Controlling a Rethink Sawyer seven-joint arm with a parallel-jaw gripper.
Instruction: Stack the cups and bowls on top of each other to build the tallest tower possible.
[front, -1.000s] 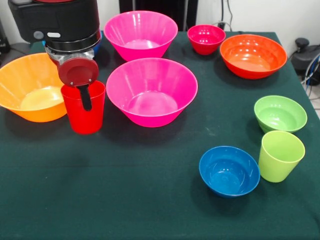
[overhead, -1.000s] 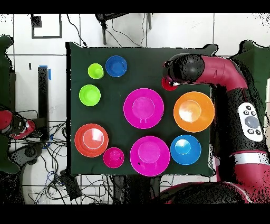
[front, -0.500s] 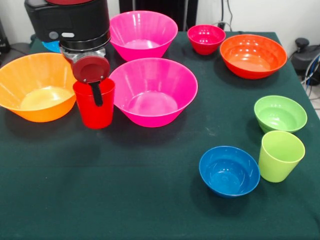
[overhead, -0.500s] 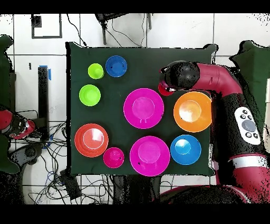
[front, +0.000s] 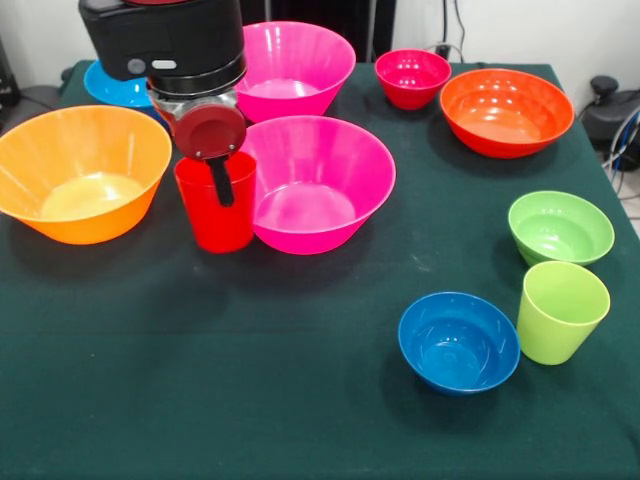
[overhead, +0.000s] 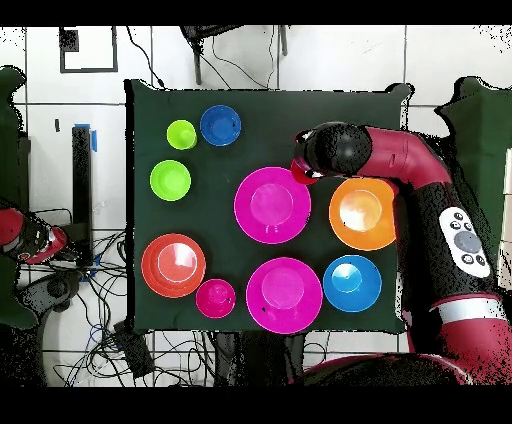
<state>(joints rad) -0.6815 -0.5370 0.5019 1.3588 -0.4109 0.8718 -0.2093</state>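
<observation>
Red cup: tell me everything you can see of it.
The red cup is a smooth, glossy plastic tumbler, wider at the rim than at the base. It is held upright above the green cloth, between the orange bowl and the nearer pink bowl, right against the pink bowl's side. The gripper grips its rim from above, one black finger down the outside of its front wall. In the overhead view the arm covers most of it.

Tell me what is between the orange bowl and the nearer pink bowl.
The red cup, with the gripper on its rim, is held in the air between the orange bowl and the pink bowl, in the front view.
</observation>
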